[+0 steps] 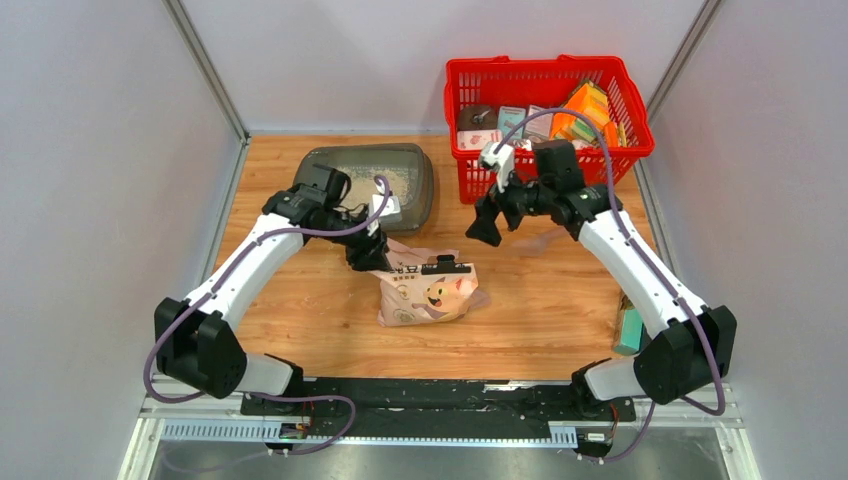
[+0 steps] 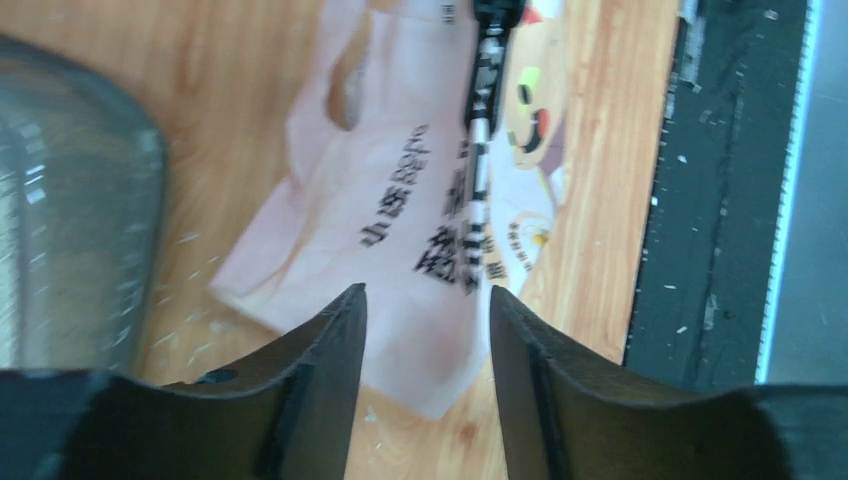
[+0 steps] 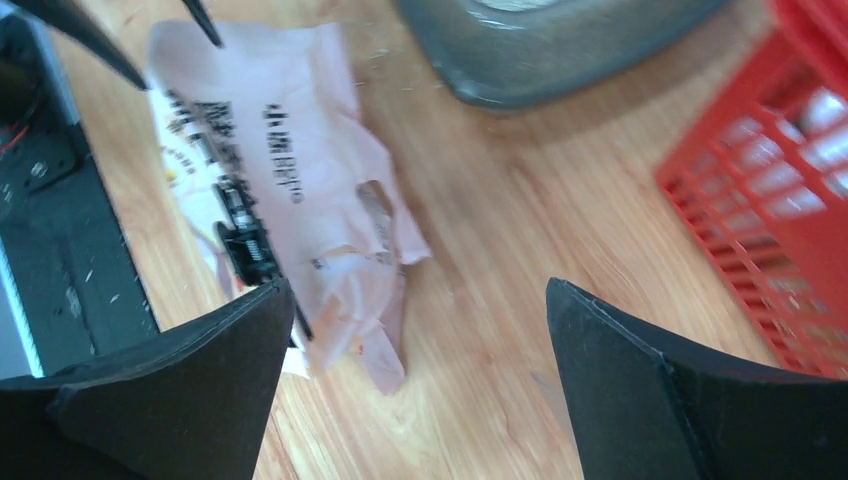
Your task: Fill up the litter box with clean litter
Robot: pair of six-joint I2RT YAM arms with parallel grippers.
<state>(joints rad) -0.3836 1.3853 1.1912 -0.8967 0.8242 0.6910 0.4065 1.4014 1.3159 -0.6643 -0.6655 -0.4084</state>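
Top external view tells me some clean litter (image 1: 403,178) is in the litter box (image 1: 370,149). The bag (image 1: 425,295) lies on the worktop (image 1: 300,320) near it. My left end effector (image 1: 373,260) and right end effector (image 1: 487,226) are both released. More filling seems left.

Count on desk: 1 litter box (image 1: 424,185), 1 litter bag (image 1: 425,292), 1 black clip (image 1: 446,267), 1 red basket (image 1: 540,64), 1 teal box (image 1: 628,331).

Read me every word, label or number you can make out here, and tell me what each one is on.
litter bag: dark Chinese lettering beside a cartoon face, too blurred to read.
boxes in the red basket: printed labels, too small to read.
No other text shows.
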